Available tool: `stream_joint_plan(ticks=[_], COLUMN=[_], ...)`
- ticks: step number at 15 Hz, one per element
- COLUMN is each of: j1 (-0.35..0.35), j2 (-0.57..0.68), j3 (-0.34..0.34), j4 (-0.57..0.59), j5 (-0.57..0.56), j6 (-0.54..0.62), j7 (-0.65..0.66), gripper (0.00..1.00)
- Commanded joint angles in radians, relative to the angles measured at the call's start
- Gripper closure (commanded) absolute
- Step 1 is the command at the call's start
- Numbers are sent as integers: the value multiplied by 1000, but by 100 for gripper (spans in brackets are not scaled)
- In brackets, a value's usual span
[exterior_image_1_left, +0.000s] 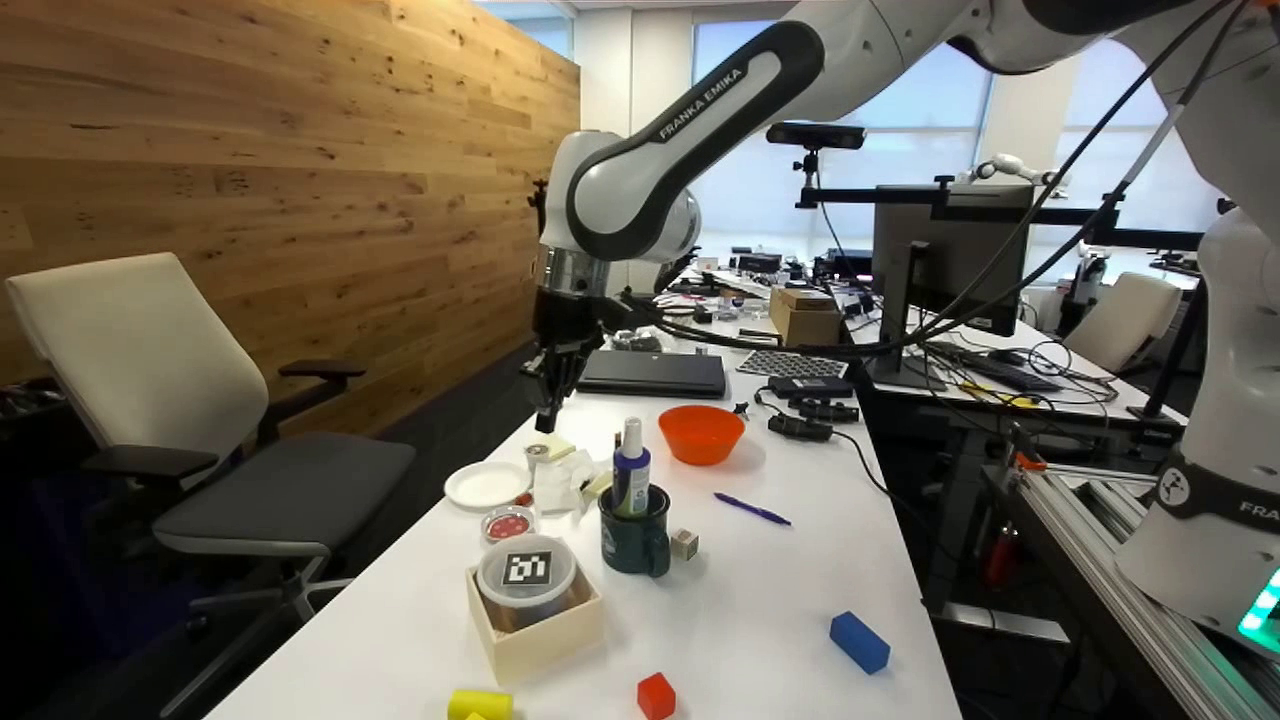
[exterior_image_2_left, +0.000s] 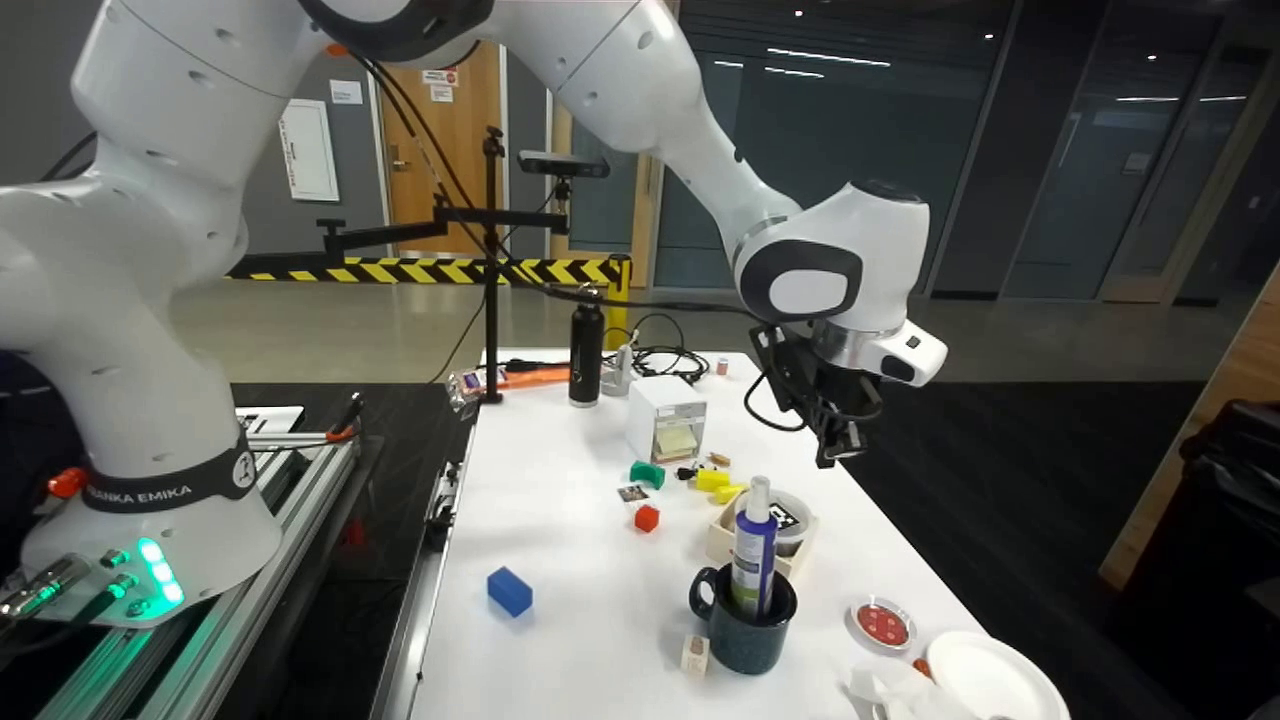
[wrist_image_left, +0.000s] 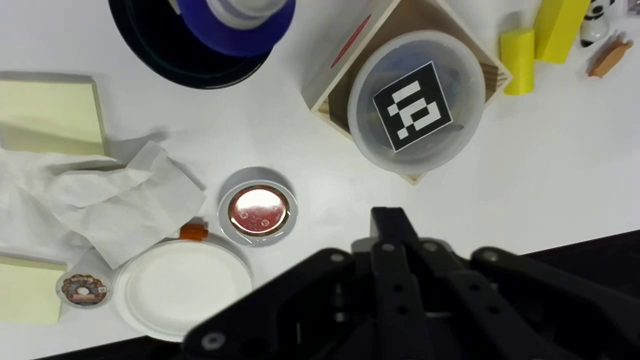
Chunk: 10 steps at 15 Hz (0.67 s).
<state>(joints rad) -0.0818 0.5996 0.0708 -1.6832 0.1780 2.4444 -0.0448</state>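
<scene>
Hanging high above the table, a little to one side of the wooden box, the hand is closed, its fingers together. Closest to it is the lidded plastic tub, which stands inside the wooden box with its top above the rim; a black-and-white square lies flat on that lid. Just beside a corner of the wooden box is a yellow cylinder, and a yellow block sits next to the cylinder, a little farther from the wooden box. A dark mug stands near the wooden box, with a blue spray bottle upright in it. Also near the wooden box is a small round container with a red centre. A little farther from the wooden box are a red cube and a patterned cube, the latter on the far side of the mug. Beyond the round container, seen from the wooden box, lie a white plate and a crumpled tissue. Well apart from the wooden box are a blue block and a purple pen. Farther still, past the mug, sits an orange bowl, and behind it a black laptop.
</scene>
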Motion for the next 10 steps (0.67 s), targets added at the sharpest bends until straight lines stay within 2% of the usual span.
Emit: stream_joint_plan(ticks=[1, 2, 3, 4, 5, 8, 10], j1=[-54, -58, -52, -51, -34, -36, -36], j2=[-78, -86, -94, -99, -48, -63, -64], j3=[45, 45, 33, 27, 18, 16, 16], j4=[-75, -80, -80, -80, -33, -42, -42], j5=[31, 20, 6, 2, 7, 7, 6], j6=[-12, -27, -44, -53, -31, -41, -42], j7=[-167, -198, -197, -207, -168, -187, -189], gripper=[100, 97, 73, 72, 94, 74, 72])
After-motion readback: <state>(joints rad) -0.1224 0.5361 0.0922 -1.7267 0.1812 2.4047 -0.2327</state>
